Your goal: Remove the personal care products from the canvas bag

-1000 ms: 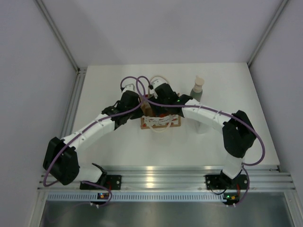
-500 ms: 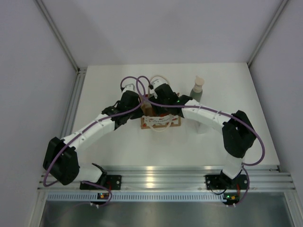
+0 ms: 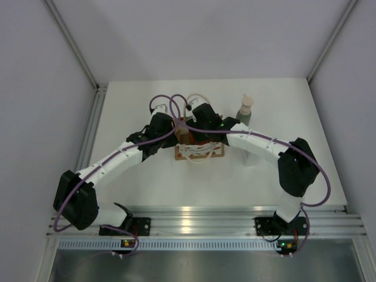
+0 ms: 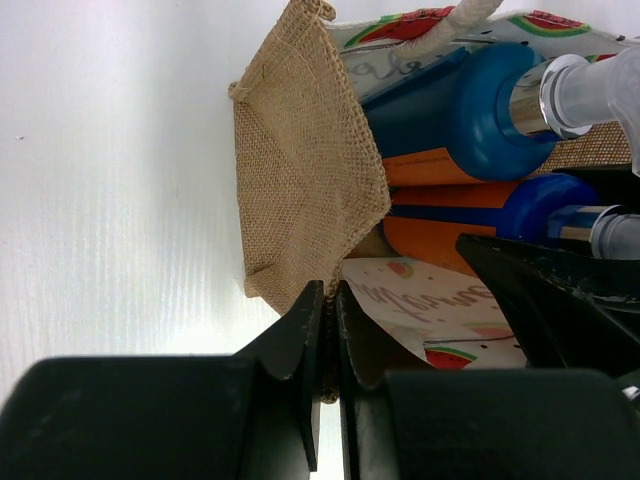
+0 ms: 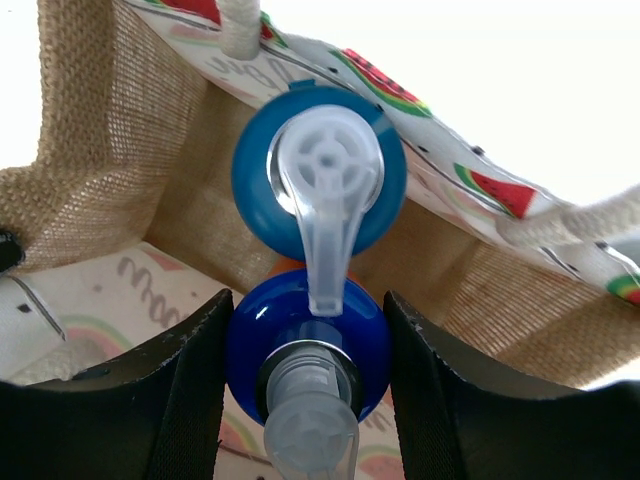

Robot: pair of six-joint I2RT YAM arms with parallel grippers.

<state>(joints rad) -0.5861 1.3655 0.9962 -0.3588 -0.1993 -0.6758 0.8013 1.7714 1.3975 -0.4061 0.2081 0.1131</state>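
Left hand (image 4: pixel 327 290): closed on the burlap rim of the canvas bag (image 4: pixel 300 190); in my judgement it holds the bag steady.
Right hand (image 5: pixel 307 300): fingers pressed on both sides of the orange bottle (image 5: pixel 305 335) at its glossy blue cap, inside the bag; you seem ready to lift.
Blue-and-orange bottle (image 5: pixel 320 170): just behind it in the bag, with a clear pump head.
Grey-green pump bottle (image 3: pixel 244 113): upright on the worktop (image 3: pixel 235 182), already out.
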